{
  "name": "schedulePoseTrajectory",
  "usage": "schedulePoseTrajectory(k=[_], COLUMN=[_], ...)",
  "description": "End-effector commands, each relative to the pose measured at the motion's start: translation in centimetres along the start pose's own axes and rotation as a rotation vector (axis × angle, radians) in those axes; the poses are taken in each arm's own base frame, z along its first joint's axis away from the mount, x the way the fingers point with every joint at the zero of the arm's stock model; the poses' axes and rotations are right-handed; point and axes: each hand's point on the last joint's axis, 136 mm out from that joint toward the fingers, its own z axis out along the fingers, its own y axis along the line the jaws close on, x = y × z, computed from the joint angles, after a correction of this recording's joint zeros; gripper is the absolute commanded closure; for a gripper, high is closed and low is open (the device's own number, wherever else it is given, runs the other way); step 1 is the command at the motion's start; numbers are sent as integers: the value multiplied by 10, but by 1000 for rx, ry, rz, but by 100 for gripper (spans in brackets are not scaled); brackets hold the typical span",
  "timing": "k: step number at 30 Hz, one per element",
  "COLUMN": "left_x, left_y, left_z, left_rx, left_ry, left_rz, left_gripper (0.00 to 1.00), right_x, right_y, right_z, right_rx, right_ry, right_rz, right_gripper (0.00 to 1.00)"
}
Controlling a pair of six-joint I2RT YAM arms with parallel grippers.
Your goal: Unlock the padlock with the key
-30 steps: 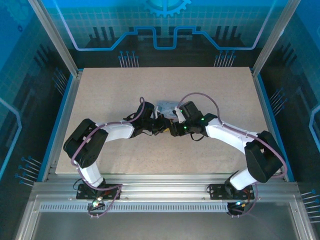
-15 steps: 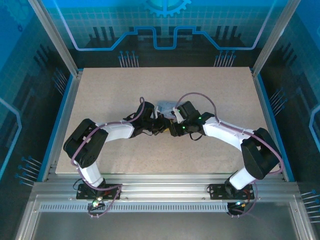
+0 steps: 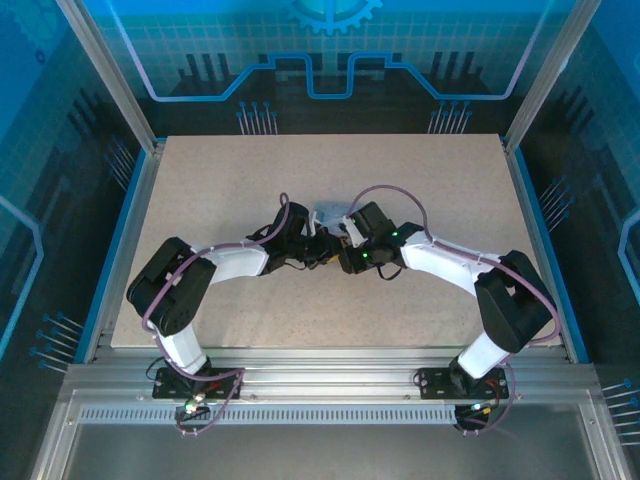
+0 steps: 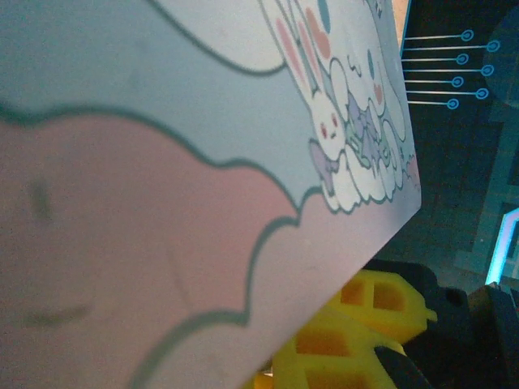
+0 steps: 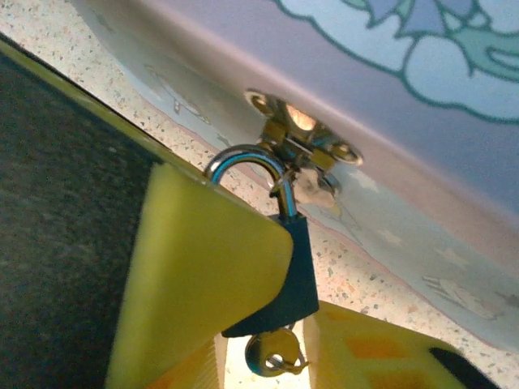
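Observation:
The pale blue cartoon tin [image 3: 330,213] lies at mid-table, and both grippers meet at its near side. Its printed lid [image 4: 203,162] sits right against the left wrist camera. Both yellow fingers [image 4: 357,324] of my left gripper [image 3: 321,244] show under the tin's edge, so it seems shut on the tin. A dark blue padlock [image 5: 296,275] hangs by its silver shackle [image 5: 247,162] from the tin's brass hasp [image 5: 304,146]. The key [image 5: 276,355] is in its underside. My right gripper [image 5: 304,279] is closing on the padlock body, yellow fingers [image 5: 203,275] on both sides.
The speckled tabletop [image 3: 220,180] spreads out around the tin. Aluminium frame posts [image 3: 110,90] and a blue rim run along the table's sides. Both arms' cables [image 3: 395,195] arch above the wrists near the tin.
The right arm's elbow and upper link have swung a little to the left, turning the wrist slightly at the padlock. The left arm and the tin have stayed put.

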Motion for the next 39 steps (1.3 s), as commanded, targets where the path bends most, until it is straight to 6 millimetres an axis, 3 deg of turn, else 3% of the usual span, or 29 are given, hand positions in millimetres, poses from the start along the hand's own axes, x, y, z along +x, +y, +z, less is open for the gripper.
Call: schedulePoseTrajectory(k=[1,5,10,16,21,29,39], left_x=[1,3,4,7,8,10,3], left_y=[-29,-25,-20,-10,-3,14,24], left_z=[-5,-5,-5,-4,-4,-5,-20], left_rx=[71,66,59,41,30,1,-17], left_ry=[19,23,21,18,14,-7,-50], left_rz=[44,40,37,26,19,1,-3], left_gripper=[100,100,99,86,84,67,61], right_x=[-8,-5,0,8,13,24,32], right_y=[5,10,11,8,8,5,2], right_z=[0,2,8,14,18,30,34], right_rx=[0,-31,-52,-50,-55,-58,-57], right_ry=[-10,4,22,37,45,74,88], right_rz=[-18,-27,-17,-8,-6,-6,-22], right_gripper=[81,100,100,100,100,100,100])
